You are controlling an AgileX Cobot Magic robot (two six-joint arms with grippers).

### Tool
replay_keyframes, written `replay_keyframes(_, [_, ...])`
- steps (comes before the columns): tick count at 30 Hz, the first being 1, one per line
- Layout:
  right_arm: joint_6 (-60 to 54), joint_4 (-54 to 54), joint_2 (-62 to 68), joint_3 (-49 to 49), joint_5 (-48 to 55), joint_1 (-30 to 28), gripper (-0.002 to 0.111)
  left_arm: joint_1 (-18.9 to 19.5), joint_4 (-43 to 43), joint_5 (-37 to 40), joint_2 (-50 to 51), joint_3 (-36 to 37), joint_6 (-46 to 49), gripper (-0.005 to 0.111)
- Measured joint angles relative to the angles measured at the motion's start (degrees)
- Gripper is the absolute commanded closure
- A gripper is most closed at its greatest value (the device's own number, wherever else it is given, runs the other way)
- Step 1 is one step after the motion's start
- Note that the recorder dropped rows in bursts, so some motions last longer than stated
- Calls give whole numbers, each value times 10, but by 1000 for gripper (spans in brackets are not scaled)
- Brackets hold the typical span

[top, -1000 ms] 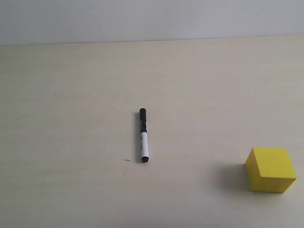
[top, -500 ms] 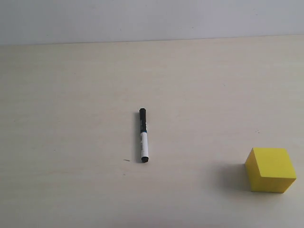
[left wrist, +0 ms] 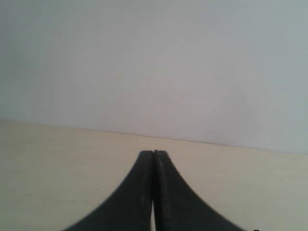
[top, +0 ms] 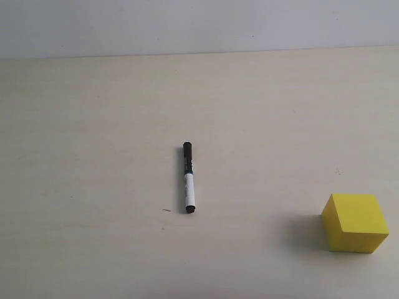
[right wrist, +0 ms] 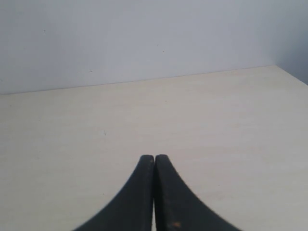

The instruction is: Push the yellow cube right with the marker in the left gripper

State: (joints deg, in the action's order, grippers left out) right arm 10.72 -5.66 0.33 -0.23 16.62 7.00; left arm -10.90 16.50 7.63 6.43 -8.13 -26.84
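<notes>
Both the black left tool (left wrist: 153,153) and black right tool (right wrist: 154,156) are closed tight, holding nothing. The slim white-and-black marker (top: 189,177) lies on the pale tabletop (top: 93,124), well apart from the bright yellow cube (top: 355,222).

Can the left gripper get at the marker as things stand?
Probably yes: the marker lies alone on the table, the cube well aside. But the left gripper is shut and must open.

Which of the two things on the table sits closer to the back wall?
The black-and-white marker in the middle; the yellow cube sits nearer the camera, far right.
</notes>
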Motion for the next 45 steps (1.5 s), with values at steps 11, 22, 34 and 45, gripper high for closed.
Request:
replay_keyframes(11, [0, 0, 0, 0, 0, 0, 108, 0, -46, 4, 0, 43, 73, 107])
replay_keyframes(22, [0, 0, 0, 0, 0, 0, 108, 0, -47, 3, -34, 79, 96, 107])
replay_keyframes(34, [0, 0, 0, 0, 0, 0, 108, 0, -47, 3, -61, 80, 99, 107])
replay_keyframes(45, [0, 0, 0, 0, 0, 0, 108, 0, -47, 60, -61, 80, 99, 107])
